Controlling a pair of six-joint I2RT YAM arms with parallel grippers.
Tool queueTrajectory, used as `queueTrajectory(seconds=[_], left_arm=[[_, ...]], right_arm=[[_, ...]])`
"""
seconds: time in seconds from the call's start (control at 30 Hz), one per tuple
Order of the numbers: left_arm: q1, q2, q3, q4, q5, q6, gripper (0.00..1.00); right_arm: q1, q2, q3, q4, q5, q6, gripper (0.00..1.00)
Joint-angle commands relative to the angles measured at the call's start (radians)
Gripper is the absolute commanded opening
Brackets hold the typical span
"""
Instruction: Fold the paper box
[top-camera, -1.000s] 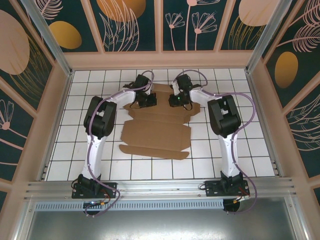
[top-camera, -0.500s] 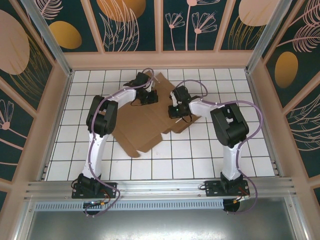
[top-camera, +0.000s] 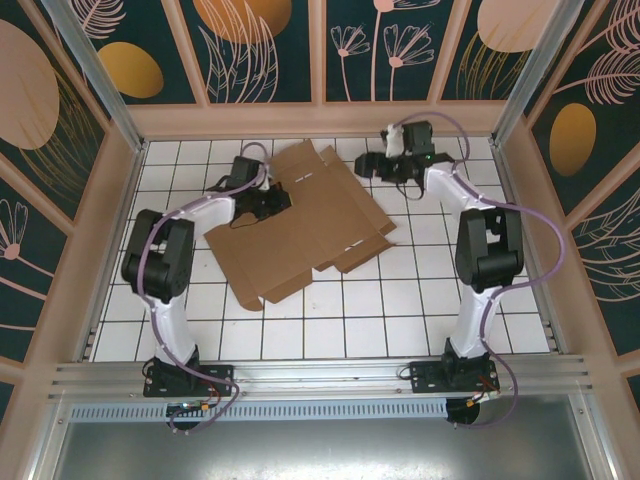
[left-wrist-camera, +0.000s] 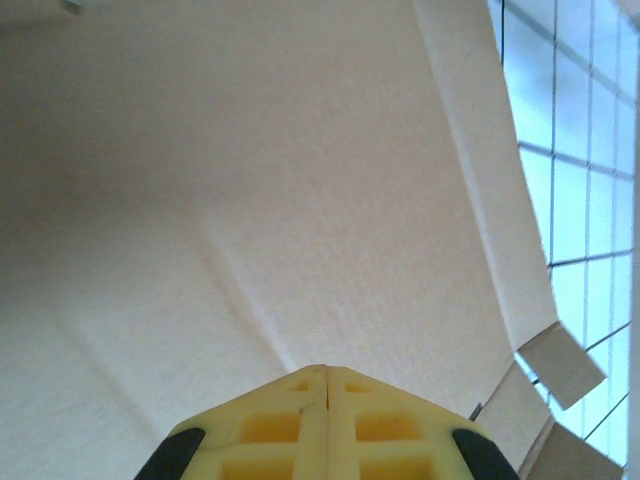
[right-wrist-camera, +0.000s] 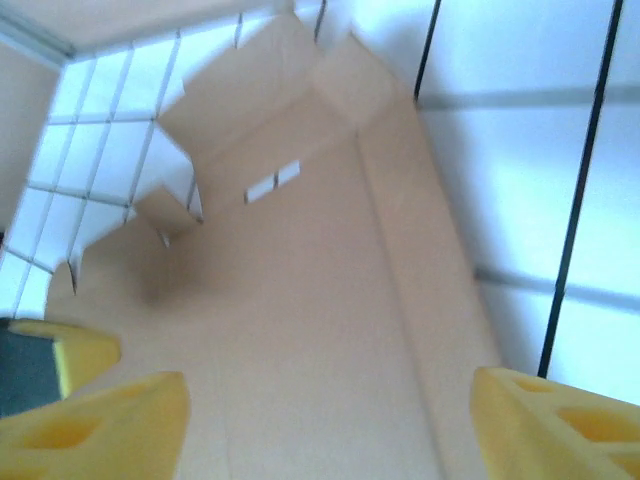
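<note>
Two hands are in play, and only one is over the work.

1. Left hand (top-camera: 268, 203): it is over the far left part of the paper box (top-camera: 300, 225). In the wrist view its yellow fingers (left-wrist-camera: 280, 425) are pressed together, tip to tip, over brown card. Whether they bear down on it or stay just clear of it, I cannot tell from this angle.

2. Paper box: it lies flat and unfolded on the far middle of the white tiled worktop (top-camera: 420, 300). A second ago it lay square to the arms; it now lies skewed, one corner pointing at the far wall. No flap stands up and no crease is turned.

3. Right hand (top-camera: 370, 166): a second ago it was closed at the sheet's far edge. It now hangs just beyond the far right corner, over bare tiles, its fingers (right-wrist-camera: 100, 420) spread wide with nothing held.

Finding: the sheet was turned, not folded. In my judgement the task remains at its start, and the right hand must take a fresh hold.

Markings: no print, brand or label is legible on the card.
</note>
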Motion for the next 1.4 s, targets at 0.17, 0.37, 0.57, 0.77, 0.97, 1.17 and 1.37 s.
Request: queueTrajectory(seconds=[0.17,0.37,0.57,0.77,0.97,1.17,1.37], left_arm=[[0.021,0.023,-0.146,0.060,0.023,-0.065,0.00],[0.022,0.056,-0.204,0.095,0.023,-0.090,0.00],[0.021,0.069,-0.216,0.106,0.018,-0.097,0.00],[0.021,0.075,-0.229,0.132,0.034,-0.119,0.00],[0.021,0.045,-0.230,0.129,0.032,-0.122,0.00],[0.017,-0.002,-0.236,0.140,0.041,-0.156,0.00],[0.007,-0.126,-0.162,0.069,0.019,-0.156,0.00]], right_arm=[[-0.018,0.319,0.343,-0.287,-0.029,-0.182,0.84],[-0.045,0.390,0.316,-0.262,-0.182,-0.157,0.81],[-0.042,0.407,0.235,-0.248,-0.393,-0.163,0.70],[-0.043,0.356,0.146,-0.180,-0.406,-0.147,0.48],[-0.041,0.244,0.119,-0.151,-0.251,-0.156,0.28],[-0.008,0.120,0.131,-0.146,-0.004,-0.178,0.07],[0.118,0.056,0.154,-0.194,0.321,-0.333,0.07]])
